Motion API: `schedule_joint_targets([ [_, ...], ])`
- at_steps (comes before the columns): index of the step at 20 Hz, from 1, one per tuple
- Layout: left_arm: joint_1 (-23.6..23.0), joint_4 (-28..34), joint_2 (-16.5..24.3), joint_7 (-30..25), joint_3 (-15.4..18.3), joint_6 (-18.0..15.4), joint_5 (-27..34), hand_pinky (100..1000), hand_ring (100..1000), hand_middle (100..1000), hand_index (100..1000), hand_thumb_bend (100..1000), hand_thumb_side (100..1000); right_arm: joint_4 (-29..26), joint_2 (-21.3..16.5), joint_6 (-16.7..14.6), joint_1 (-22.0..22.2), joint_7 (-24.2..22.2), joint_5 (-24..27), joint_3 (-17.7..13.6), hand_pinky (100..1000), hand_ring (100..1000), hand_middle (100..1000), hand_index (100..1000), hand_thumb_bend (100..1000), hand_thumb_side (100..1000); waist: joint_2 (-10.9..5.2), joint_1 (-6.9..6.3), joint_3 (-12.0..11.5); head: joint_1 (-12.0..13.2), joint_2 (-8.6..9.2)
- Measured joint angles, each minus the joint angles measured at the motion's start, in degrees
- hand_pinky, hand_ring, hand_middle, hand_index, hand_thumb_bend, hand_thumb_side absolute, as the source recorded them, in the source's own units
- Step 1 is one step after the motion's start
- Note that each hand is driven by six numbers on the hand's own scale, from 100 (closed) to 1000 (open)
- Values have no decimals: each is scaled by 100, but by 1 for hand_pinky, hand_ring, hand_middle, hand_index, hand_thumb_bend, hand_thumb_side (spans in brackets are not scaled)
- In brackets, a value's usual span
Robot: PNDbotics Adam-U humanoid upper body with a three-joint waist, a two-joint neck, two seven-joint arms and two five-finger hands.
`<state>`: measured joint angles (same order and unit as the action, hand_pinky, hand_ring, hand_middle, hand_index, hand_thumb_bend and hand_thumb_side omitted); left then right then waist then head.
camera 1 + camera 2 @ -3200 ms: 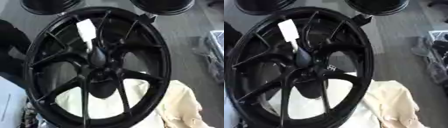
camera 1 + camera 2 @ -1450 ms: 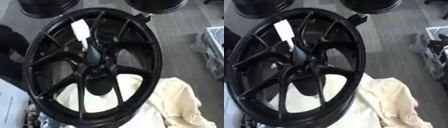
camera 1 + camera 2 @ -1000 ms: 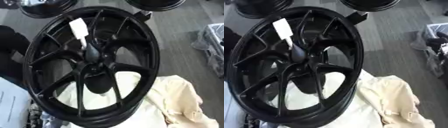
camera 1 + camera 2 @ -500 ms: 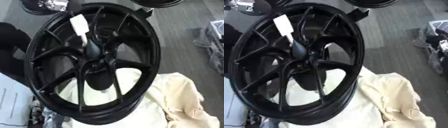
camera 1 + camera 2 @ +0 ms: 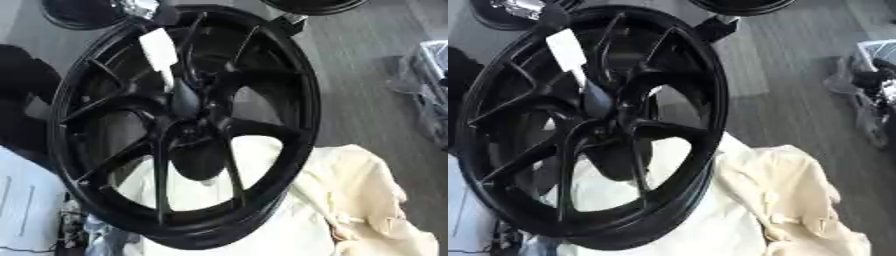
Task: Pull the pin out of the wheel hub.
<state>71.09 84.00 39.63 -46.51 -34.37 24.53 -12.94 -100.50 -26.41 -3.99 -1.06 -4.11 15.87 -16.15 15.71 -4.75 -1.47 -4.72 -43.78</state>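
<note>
Left eye view: pin (image 5: 160, 56) (white-tagged) sticks out of the hub (image 5: 186, 102), long axis toward 11 o'clock; only part of a hand shows at the top edge, so finger state and nearer arm are unknowable.

One large black wheel (image 5: 188, 125) fills the view, with one white tag (image 5: 159, 50) on it. One cream cloth (image 5: 350, 200) lies underneath. Parts of two more dark wheels (image 5: 83, 12) show at the top edge.

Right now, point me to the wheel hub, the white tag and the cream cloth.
wheel hub (image 5: 185, 107), left eye view, black centre where the spokes meet.
white tag (image 5: 158, 51), left eye view, middle of its flat face.
cream cloth (image 5: 785, 192), right eye view, rumpled upper fold.
</note>
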Motion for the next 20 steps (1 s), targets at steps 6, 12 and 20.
schedule_joint_targets([
  [6,1,-377,-123,-125,-3,-125,-517,907,849,766,834,637,439,35,1,25,-22,-6,3,0,1000,849,755,914,100,720,0,-1,11,25,0],
  [12,-3,-776,-276,-196,-5,-196,-779,906,850,765,838,654,500,62,3,52,-29,18,5,-1,1000,847,753,913,100,724,1,-4,40,58,-1],
  [20,-42,-985,-388,-228,-5,-228,-876,906,849,758,820,685,535,94,37,80,-42,45,5,-1,1000,844,750,911,100,726,6,-7,76,66,0],
])
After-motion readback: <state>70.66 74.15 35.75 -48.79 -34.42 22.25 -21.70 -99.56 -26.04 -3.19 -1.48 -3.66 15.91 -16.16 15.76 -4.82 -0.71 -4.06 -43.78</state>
